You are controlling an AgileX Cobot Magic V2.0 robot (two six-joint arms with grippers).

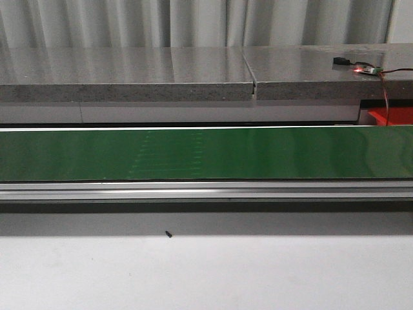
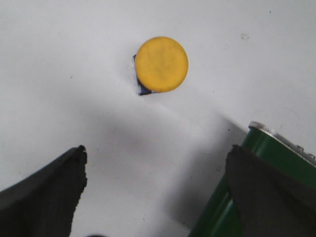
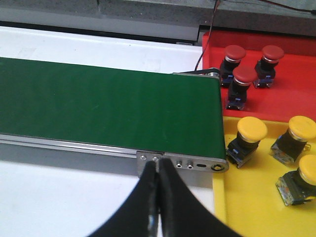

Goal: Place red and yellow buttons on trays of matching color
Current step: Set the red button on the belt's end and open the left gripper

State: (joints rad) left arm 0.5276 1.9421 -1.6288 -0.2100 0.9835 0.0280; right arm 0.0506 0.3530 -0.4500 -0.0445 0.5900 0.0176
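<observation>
The left gripper (image 2: 155,190) hangs over the white table (image 2: 59,69) with its jaws wide apart and nothing between them; a yellow button (image 2: 162,64) stands upright in the upper centre of the left wrist view, cap facing the camera, well clear of both fingers (image 2: 47,195). The end of the green conveyor belt (image 2: 232,197) occupies the lower right of that view, just beside one finger.

The step in hand appears to be the pick of this button; centre the jaws on the cap before descending, since the button sits ahead of the jaws; keep the finger nearest the conveyor clear of its frame; close on the dark body under the cap rather than on the rounded cap, which would likely slip.

The right gripper (image 3: 158,197) has its jaws pressed together, holding nothing, at the lower centre of the right wrist view; the red tray (image 3: 291,94) at upper right holds three red buttons (image 3: 235,53); the yellow tray (image 3: 247,197) at lower right holds three yellow ones (image 3: 252,129), and is the destination.
</observation>
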